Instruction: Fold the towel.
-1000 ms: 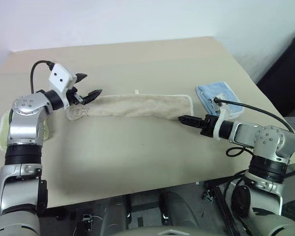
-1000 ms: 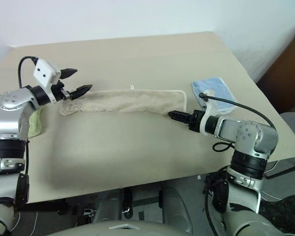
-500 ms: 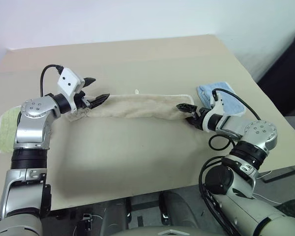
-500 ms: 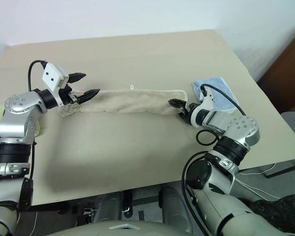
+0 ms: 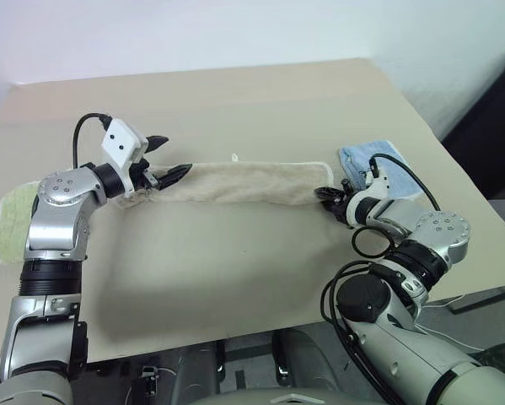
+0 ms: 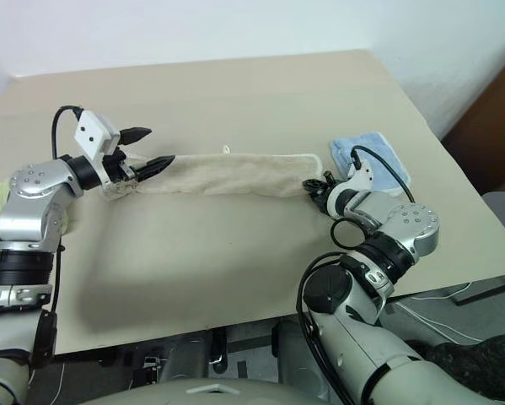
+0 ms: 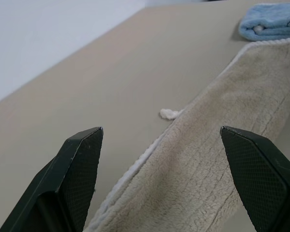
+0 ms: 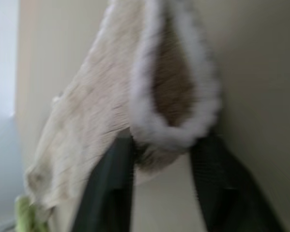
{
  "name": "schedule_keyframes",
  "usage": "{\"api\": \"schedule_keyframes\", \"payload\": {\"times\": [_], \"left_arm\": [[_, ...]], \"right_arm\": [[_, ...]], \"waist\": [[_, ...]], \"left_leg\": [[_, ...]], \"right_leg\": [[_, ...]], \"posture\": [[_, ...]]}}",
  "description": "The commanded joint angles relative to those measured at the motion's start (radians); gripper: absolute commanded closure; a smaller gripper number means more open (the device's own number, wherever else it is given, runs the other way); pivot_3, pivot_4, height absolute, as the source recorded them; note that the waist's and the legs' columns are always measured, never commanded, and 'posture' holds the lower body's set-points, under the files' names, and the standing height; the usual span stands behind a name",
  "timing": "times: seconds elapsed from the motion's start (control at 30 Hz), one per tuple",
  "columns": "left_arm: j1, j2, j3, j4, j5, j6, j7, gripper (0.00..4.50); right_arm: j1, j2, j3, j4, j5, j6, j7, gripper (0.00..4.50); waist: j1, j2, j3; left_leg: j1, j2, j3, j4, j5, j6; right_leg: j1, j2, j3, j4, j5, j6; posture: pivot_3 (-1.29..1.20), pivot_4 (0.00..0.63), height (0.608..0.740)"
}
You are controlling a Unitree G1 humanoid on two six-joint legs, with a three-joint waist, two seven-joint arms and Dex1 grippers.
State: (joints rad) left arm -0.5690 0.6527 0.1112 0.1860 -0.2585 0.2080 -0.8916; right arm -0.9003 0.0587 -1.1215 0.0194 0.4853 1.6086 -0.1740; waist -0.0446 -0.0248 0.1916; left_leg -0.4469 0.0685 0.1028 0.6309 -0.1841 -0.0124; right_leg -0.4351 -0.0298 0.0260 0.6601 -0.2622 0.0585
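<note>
The right gripper (image 5: 326, 195) has moved up to the towel (image 5: 244, 181) and now pinches its end; the left gripper (image 5: 169, 159) still hovers spread over the other end.

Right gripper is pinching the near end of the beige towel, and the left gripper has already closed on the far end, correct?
Not quite. The left gripper is open, its fingers straddling the towel without clamping it; the left wrist view shows this. The right gripper does pinch its end.
</note>
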Motion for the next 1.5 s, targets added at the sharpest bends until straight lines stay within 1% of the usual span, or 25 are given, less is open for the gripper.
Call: {"api": "schedule_keyframes", "payload": {"times": [0.03,0.07,0.23,0.37,0.43,0.53,0.6,0.63,0.67,0.7,0.73,0.8,0.83,0.93,1.07,1.2,1.3,1.47,1.5], "left_arm": [[-0.009,-0.002,0.007,-0.034,-0.016,-0.010,-0.001,0.43],[-0.010,-0.002,0.005,-0.032,-0.014,-0.012,-0.001,0.43],[-0.005,-0.001,-0.004,-0.026,-0.006,-0.024,-0.005,0.43],[0.003,-0.001,-0.001,-0.029,-0.009,-0.023,-0.002,0.43],[0.007,-0.002,-0.001,-0.032,-0.009,-0.024,-0.002,0.43],[0.008,-0.003,-0.002,-0.033,-0.009,-0.025,-0.001,0.43],[0.008,-0.004,-0.002,-0.033,-0.010,-0.024,-0.001,0.43],[0.007,-0.006,-0.003,-0.034,-0.012,-0.024,-0.001,0.43],[0.006,-0.008,-0.004,-0.035,-0.013,-0.024,-0.001,0.43],[0.003,-0.012,-0.006,-0.034,-0.012,-0.024,0.000,0.43],[-0.001,-0.016,-0.009,-0.032,-0.011,-0.024,0.002,0.43],[-0.004,-0.026,-0.015,-0.032,-0.010,-0.024,0.005,0.43],[-0.003,-0.032,-0.017,-0.037,-0.010,-0.023,0.007,0.43],[0.002,-0.041,-0.016,-0.050,-0.012,-0.020,0.011,0.43],[0.025,-0.040,-0.003,-0.077,-0.017,-0.010,0.022,0.43],[0.044,-0.039,0.002,-0.103,-0.022,0.002,0.035,0.43],[0.065,-0.039,0.007,-0.129,-0.028,0.012,0.046,0.43],[0.077,-0.033,0.010,-0.140,-0.034,0.021,0.052,0.43],[0.076,-0.033,0.009,-0.139,-0.034,0.021,0.051,0.43]], "right_arm": [[-0.010,-0.015,-0.014,-0.056,-0.003,0.005,0.003,4.20],[-0.006,-0.032,0.001,-0.060,-0.002,0.001,0.014,4.45],[0.056,-0.176,0.164,-0.059,0.025,-0.047,0.130,4.45],[0.060,-0.293,0.254,-0.010,0.027,-0.108,0.203,4.45],[0.060,-0.349,0.325,0.007,0.025,-0.138,0.243,4.45],[0.069,-0.428,0.508,-0.007,0.025,-0.192,0.333,4.45],[0.077,-0.457,0.589,-0.013,0.026,-0.217,0.374,4.45],[0.079,-0.479,0.692,-0.030,0.026,-0.229,0.419,4.45],[0.081,-0.495,0.765,-0.040,0.025,-0.240,0.453,4.45],[0.085,-0.519,0.871,-0.050,0.002,-0.288,0.496,4.45],[0.087,-0.534,0.947,-0.048,-0.021,-0.337,0.531,4.45],[0.076,-0.540,1.062,-0.011,-0.060,-0.414,0.577,4.45],[0.059,-0.524,1.125,0.025,-0.083,-0.455,0.601,4.45],[0.017,-0.483,1.254,0.094,-0.129,-0.542,0.662,4.45],[-0.013,-0.434,1.326,0.150,-0.162,-0.608,0.709,4.45],[-0.037,-0.398,1.324,0.221,-0.182,-0.648,0.719,4.45],[-0.043,-0.384,1.326,0.240,-0.174,-0.656,0.755,3.82],[-0.019,-0.399,1.325,0.172,-0.146,-0.617,0.819,2.21],[-0.011,-0.406,1.323,0.152,-0.143,-0.609,0.827,1.94]], "waist": [[0.000,0.000,0.000],[0.000,0.000,0.000],[0.000,0.000,0.000],[-0.001,0.000,0.000],[-0.002,0.000,0.000],[-0.003,0.000,0.000],[-0.003,0.000,0.000],[-0.003,0.000,0.000],[-0.003,0.000,0.000],[-0.003,0.000,0.000],[-0.003,0.000,0.000],[-0.001,0.000,0.000],[0.000,0.000,0.000],[0.000,0.000,0.000],[0.001,0.000,0.000],[0.005,0.000,0.000],[0.005,0.000,0.000],[0.004,0.000,0.000],[0.004,0.000,0.000]], "left_leg": [[0.000,0.000,0.000,0.000,0.000,0.000],[0.000,0.000,0.000,-0.001,0.000,0.000],[-0.001,0.000,0.000,-0.002,0.000,0.000],[-0.003,0.000,0.000,-0.003,0.000,0.000],[-0.003,0.000,0.000,-0.003,0.000,0.000],[-0.003,0.000,0.000,-0.004,0.000,0.000],[-0.003,0.000,0.001,-0.005,0.000,0.000],[-0.003,0.000,0.000,-0.005,0.000,0.000],[-0.003,0.000,0.001,-0.005,0.000,0.000],[-0.004,0.000,0.001,-0.005,0.000,0.000],[-0.004,0.000,0.001,-0.005,0.000,0.000],[-0.005,0.000,0.001,-0.004,0.000,0.000],[-0.005,0.000,0.001,-0.004,0.000,0.000],[-0.008,0.000,0.000,-0.001,0.000,0.000],[-0.013,0.000,0.000,0.000,0.000,0.001],[-0.014,0.000,0.000,0.001,0.000,0.001],[-0.014,0.000,0.000,0.001,0.000,0.001],[-0.013,0.000,0.000,0.001,0.000,0.001],[-0.013,0.000,0.000,0.001,0.000,0.001]], "right_leg": [[0.000,0.000,0.000,0.000,0.000,0.000],[0.000,0.000,0.000,-0.001,0.000,0.000],[-0.001,0.000,0.000,-0.002,0.000,0.000],[-0.001,0.000,0.000,-0.004,0.000,0.000],[-0.002,0.001,0.000,-0.004,0.000,0.000],[-0.003,0.002,0.000,-0.004,0.000,0.000],[-0.003,0.003,0.001,-0.004,0.000,0.000],[-0.003,0.003,0.000,-0.004,0.000,0.000],[-0.004,0.003,0.001,-0.004,0.000,0.001],[-0.004,0.003,0.001,-0.004,0.000,0.001],[-0.004,0.003,0.001,-0.004,0.000,0.001],[-0.005,0.003,0.001,-0.004,0.000,0.001],[-0.005,0.003,0.001,-0.004,0.000,0.001],[-0.006,0.003,0.000,-0.004,0.001,0.002],[-0.009,0.003,0.000,-0.004,0.003,0.006],[-0.009,0.002,-0.001,-0.004,0.003,0.007],[-0.009,0.002,-0.001,-0.004,0.003,0.007],[-0.009,0.002,-0.001,-0.004,0.004,0.007],[-0.009,0.002,-0.001,-0.004,0.004,0.007]], "posture": [[0.00,0.150,0.740],[0.00,0.150,0.740],[0.00,0.150,0.740],[0.00,0.150,0.740],[0.00,0.150,0.740],[0.00,0.150,0.740],[0.00,0.150,0.740],[0.00,0.150,0.740],[0.00,0.150,0.740],[0.00,0.150,0.740],[0.00,0.150,0.740],[0.00,0.150,0.740],[0.00,0.150,0.740],[0.00,0.150,0.740],[0.00,0.150,0.740],[0.00,0.150,0.740],[0.00,0.150,0.740],[0.00,0.150,0.740],[0.00,0.150,0.740]]}}
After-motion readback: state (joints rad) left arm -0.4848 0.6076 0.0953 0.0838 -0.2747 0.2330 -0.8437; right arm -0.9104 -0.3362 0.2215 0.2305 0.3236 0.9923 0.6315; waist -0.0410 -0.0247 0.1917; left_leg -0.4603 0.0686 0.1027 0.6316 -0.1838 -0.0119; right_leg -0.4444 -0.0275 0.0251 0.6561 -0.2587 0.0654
